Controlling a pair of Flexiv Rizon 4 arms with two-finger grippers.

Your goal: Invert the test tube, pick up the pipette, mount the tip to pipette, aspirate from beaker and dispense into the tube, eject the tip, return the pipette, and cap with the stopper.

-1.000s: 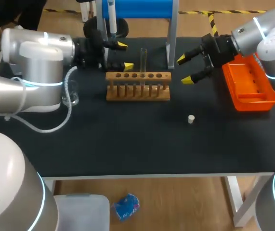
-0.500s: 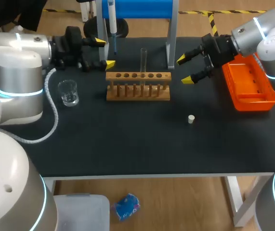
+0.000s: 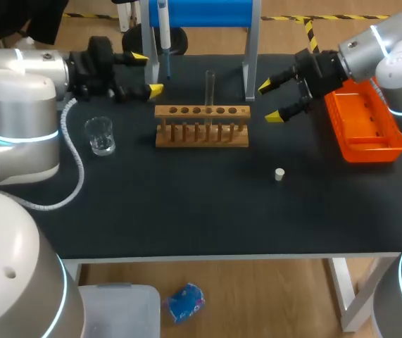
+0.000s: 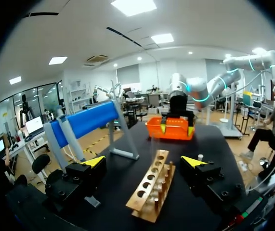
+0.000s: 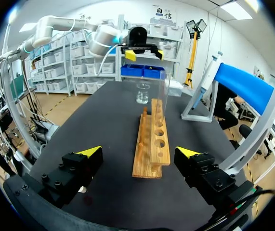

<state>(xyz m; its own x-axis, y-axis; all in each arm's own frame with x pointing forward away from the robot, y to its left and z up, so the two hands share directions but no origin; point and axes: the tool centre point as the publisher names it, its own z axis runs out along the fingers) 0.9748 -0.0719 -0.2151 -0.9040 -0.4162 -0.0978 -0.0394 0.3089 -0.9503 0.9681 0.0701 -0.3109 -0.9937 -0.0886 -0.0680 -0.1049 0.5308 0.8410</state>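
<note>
Test tube (image 3: 210, 86) stands upright in one of the middle holes of the wooden rack (image 3: 201, 128). It is clear glass and faint against the dark table (image 3: 186, 211), with its open end up. From our right wrist it shows only as a pale outline above the rack.

Behind the rack, the pipette (image 3: 163, 32) hangs on the blue stand (image 3: 208, 13). Its upper end is cut off at the edge of the head view, and we cannot make out whether a tip is mounted.

Our left gripper (image 3: 147, 73) hovers at the back of the table, beyond the rack's left end and just beside the pipette's lower end. Its jaws are wide apart and it holds and touches nothing. From its own wrist, the rack runs away lengthwise ahead of its spread fingers.

The beaker (image 3: 100, 135) sits near the rack's left end, and its liquid level is hard to judge.

Our right gripper (image 3: 269, 101) hangs off the rack's right end, pointed toward it. Its jaws are also spread wide, and it is empty. Just behind it is the orange tray (image 3: 369, 151), whose contents we cannot make out.

The stopper (image 3: 279, 174) lies on the table in front of the rack's right end, well apart from both grippers.
</note>
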